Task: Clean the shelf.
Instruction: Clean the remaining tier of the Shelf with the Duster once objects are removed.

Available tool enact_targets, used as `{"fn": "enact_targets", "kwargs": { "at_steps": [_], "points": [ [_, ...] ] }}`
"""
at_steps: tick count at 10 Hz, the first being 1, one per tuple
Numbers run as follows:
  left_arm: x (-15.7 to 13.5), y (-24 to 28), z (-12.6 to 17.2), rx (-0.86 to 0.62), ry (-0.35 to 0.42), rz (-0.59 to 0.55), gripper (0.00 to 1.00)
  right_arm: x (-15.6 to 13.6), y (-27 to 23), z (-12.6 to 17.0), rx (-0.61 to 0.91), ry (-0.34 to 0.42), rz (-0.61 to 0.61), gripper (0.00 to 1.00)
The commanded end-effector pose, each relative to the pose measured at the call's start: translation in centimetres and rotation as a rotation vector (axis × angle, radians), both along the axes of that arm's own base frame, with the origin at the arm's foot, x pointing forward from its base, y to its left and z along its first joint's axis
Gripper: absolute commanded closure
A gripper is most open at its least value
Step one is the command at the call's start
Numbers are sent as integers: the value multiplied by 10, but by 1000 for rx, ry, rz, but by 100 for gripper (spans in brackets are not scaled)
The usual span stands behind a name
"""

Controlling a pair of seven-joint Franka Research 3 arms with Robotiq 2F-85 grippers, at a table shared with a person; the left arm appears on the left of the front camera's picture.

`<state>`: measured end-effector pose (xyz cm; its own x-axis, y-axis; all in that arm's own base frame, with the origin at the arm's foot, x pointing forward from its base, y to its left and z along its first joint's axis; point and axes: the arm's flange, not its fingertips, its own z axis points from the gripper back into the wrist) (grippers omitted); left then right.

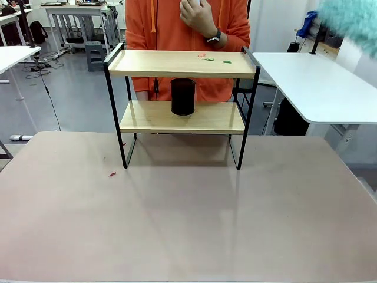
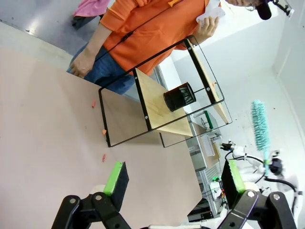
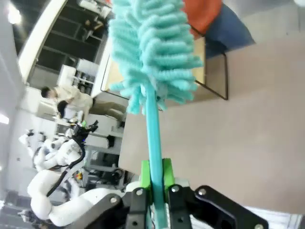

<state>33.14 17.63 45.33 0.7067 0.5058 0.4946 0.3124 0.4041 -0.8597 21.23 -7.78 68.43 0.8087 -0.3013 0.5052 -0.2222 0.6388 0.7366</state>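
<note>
- Two pincers in play. The right pincer (image 3: 155, 174) is clenched on the thin teal handle of a fluffy duster (image 3: 152, 47), with the handle pinched between the green pads and the head pointing away from the wrist.
- The left pincer (image 2: 175, 179) is released: jaws wide apart, nothing between the pads, hovering above the bench (image 2: 43, 143).
- In the front view the duster head is in the air at the upper right corner, over the white side table (image 1: 318, 82) and well apart from the shelf.
- The shelf (image 1: 182, 63) stands upright at the far middle of the bench on its four black legs, just in front of the person.
- On the top board, a few small red and green scraps (image 1: 203, 57) lie right of centre, near the back edge.
- On the lower board, a black mesh cup (image 1: 183, 96) stands upright, about mid-board.
- On the bench surface, a small red scrap (image 1: 112, 174) lies just beside the shelf's front left leg. The left wrist view shows a couple more bits nearby.
- A person in an orange hoodie (image 1: 177, 23) stands behind the shelf, with one hand (image 1: 197, 17) raised at the chest and a watch on that wrist.
- In the left wrist view the raised hand holds something white and crumpled; I can't tell what it is.
</note>
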Motion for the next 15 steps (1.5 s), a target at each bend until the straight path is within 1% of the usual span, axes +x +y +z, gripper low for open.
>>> {"fn": "enact_targets", "kwargs": {
  "at_steps": [1, 2, 3, 4, 5, 6, 7, 8, 9, 10, 11, 12, 13, 15],
  "points": [
    [1, -2, -1, -7, -34, 1, 0, 31, 62, 2, -113, -41, 13, 88],
    [1, -2, -1, -7, -34, 1, 0, 37, 101, -2, -162, -54, 39, 88],
    [1, -2, -1, -7, -34, 1, 0, 41, 130, -13, -223, -25, 92, 88],
    [1, -2, -1, -7, -34, 1, 0, 39, 148, -27, -286, 18, 132, 88],
    [1, -2, -1, -7, -34, 1, 0, 30, 117, 5, -197, -49, 81, 88],
    [1, -2, -1, -7, -34, 1, 0, 30, 117, 5, -197, -49, 81, 88],
    [1, -2, -1, -7, -34, 1, 0, 38, 153, -19, -262, -19, 131, 88],
    [1, -2, -1, -7, -34, 1, 0, 46, 170, -4, -311, 9, 123, 88],
    [1, -2, -1, -7, -34, 1, 0, 62, 187, 6, -352, 37, 97, 88],
    [1, -2, -1, -7, -34, 1, 0, 79, 203, 14, -390, 47, 44, 88],
    [1, -2, -1, -7, -34, 1, 0, 101, 220, 13, -427, 61, -46, 88],
    [1, -2, -1, -7, -34, 1, 0, 116, 233, 8, -452, 86, -79, 88],
    [1, -2, -1, -7, -34, 1, 0, 128, 241, 2, -471, 91, -122, 88],
    [1, -2, -1, -7, -34, 1, 0, 138, 255, -15, -465, 113, -191, 88]
  ]
}}
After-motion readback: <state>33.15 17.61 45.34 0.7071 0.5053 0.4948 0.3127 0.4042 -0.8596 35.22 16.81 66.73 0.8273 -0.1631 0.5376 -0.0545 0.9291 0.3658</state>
